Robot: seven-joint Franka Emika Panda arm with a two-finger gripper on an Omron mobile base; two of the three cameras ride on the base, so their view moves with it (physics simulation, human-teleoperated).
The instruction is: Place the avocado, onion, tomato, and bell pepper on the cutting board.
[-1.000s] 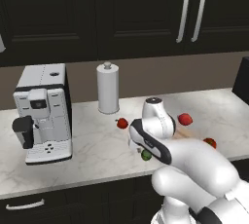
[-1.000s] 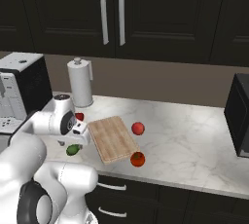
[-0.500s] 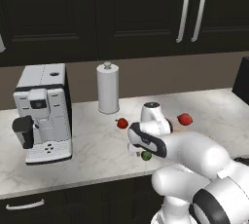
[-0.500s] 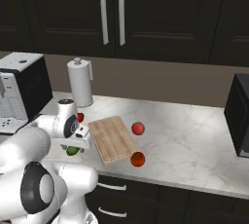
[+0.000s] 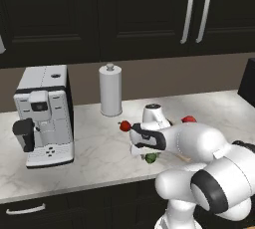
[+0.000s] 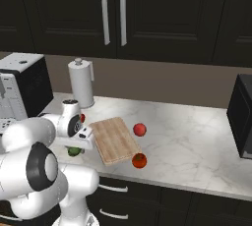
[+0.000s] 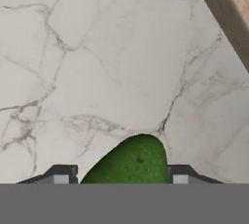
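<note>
Since the earlier frames the arm has swung lower and further forward over the counter [image 6: 197, 136], bringing the tool [image 7: 120, 179] down onto the avocado [image 7: 131, 162]; the produce and the board [image 6: 113, 139] have kept their places.

In the hand view the avocado lies on the marble directly between the two fingertips [image 7: 59, 175], which stand apart on either side of it. The tool is open; whether the pads touch the fruit cannot be told. The board's edge crosses the upper right corner of that view.

In the left base view the avocado [image 5: 150, 158] sits on the counter just below the wrist, near the front edge. In the right base view it [image 6: 74, 151] lies just left of the board, apart from it.

The board carries nothing. One red ball [image 6: 140, 129] rests on the counter just right of the board; an orange-red ball [image 6: 139, 160] lies at the board's near right corner. A third red item [image 5: 124, 126] sits behind the wrist, near the paper towel roll [image 5: 110, 90]. A coffee machine [image 5: 44, 115] stands at the left end of the counter.
</note>
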